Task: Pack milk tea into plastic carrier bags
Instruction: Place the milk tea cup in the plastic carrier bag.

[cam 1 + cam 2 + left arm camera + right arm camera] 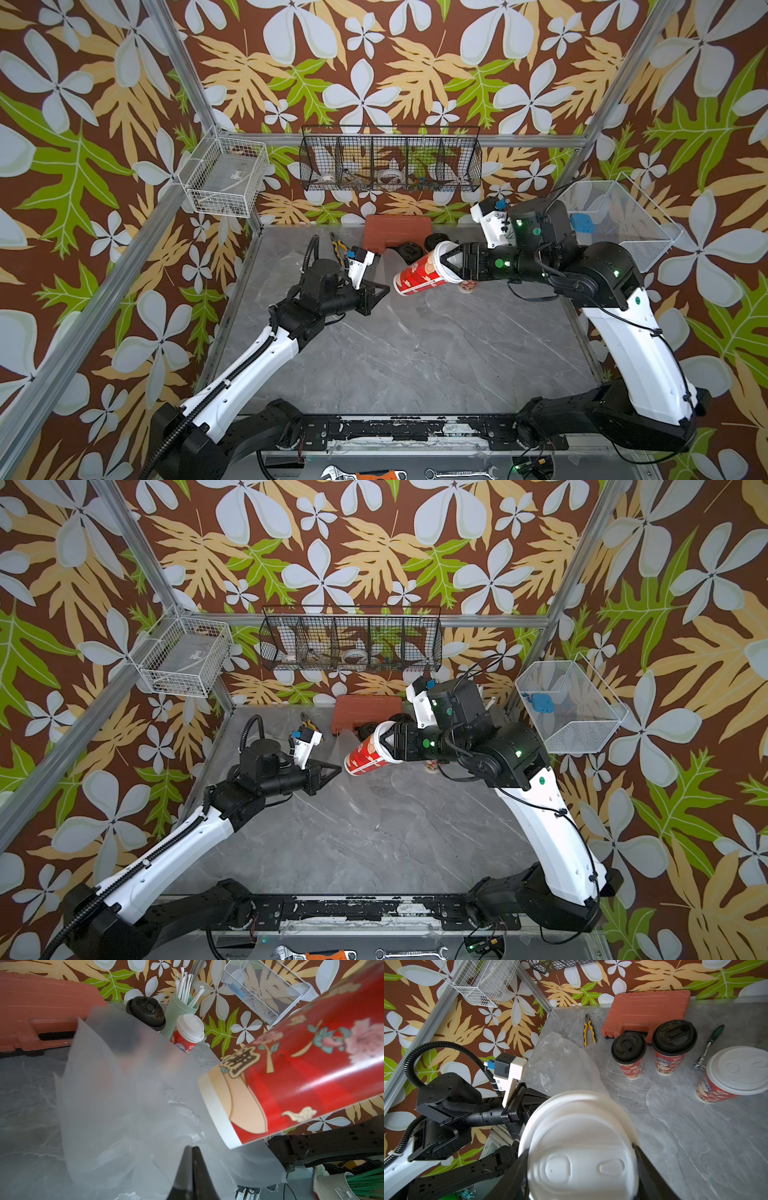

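Observation:
My right gripper is shut on the white-lidded top of a red milk tea cup, held tilted above the table with its base towards my left gripper. My left gripper is shut, pinching the edge of a transparent plastic carrier bag that billows just under the cup's base. Two black-lidded cups and another white-lidded cup stand upright at the back of the table.
A red tool case lies against the back wall, with yellow pliers to its left and a ratchet to its right. A mint-green cup of straws stands behind the cups. Wire baskets hang on the walls.

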{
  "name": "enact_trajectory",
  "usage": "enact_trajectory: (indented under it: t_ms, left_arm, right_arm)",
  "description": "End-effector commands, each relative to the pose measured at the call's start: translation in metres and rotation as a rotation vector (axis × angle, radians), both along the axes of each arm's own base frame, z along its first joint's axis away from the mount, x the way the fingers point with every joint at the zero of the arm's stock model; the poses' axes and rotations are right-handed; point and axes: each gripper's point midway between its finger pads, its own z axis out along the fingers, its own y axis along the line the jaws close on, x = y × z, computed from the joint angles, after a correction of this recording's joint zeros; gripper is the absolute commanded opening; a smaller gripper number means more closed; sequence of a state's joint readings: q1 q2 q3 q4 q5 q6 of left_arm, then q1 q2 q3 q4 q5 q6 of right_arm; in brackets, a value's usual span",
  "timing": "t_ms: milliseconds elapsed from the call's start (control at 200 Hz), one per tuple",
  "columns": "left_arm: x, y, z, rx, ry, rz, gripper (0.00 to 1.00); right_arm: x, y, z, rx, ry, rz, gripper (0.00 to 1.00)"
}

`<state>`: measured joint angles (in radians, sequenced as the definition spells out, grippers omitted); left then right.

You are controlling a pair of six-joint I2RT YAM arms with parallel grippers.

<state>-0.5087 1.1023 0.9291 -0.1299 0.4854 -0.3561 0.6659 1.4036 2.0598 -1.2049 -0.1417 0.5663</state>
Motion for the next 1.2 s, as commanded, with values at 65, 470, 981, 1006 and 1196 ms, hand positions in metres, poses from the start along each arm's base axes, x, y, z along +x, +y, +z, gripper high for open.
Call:
enact_trajectory:
  t_ms: [65, 470, 981, 1006, 1196]
  left_arm:
    - [0.004, 0.0, 0.01, -0.019, -0.042, 0.005, 0.0]
    - [0.003, -0.005, 0.009, -0.027, -0.043, -0.026, 0.0]
    - [0.001, 0.0, -0.001, -0.015, -0.056, -0.005, 0.0]
    - [0.001, 0.0, -0.002, -0.014, -0.053, -0.005, 0.0]
    - [0.0, 0.0, 0.0, -0.017, -0.056, -0.006, 0.0]
  right_arm:
    - [-0.001, -0.01, -0.018, -0.11, 0.026, -0.013, 0.5]
    - [0.027, 0.017, 0.004, -0.025, -0.063, -0.072, 0.5]
    - [0.069, 0.055, -0.033, 0.043, -0.008, -0.129, 0.5]
    - [0.07, 0.055, -0.038, 0.026, -0.002, -0.131, 0.5]
    - [0.08, 0.055, -0.058, -0.066, 0.007, -0.147, 0.5]
